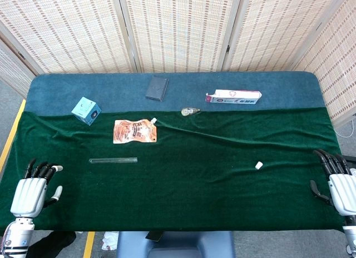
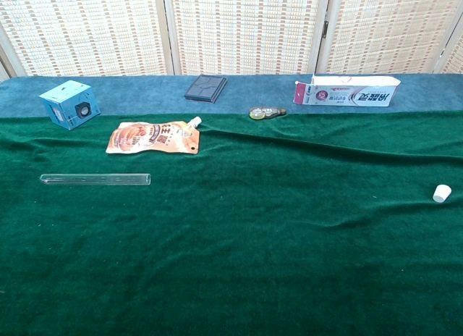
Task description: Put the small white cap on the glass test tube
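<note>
head view steeply down, chest view lower and nearer, both over one green-clothed table (image 1: 183, 185)

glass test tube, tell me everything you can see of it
The glass test tube is a long, thin, clear cylinder lying flat on the green cloth, its length running left to right. It looks empty and uncapped. It lies just in front of the orange pouch, apart from it. Nothing touches it but the cloth; the small white cap lies far to its right.
</note>
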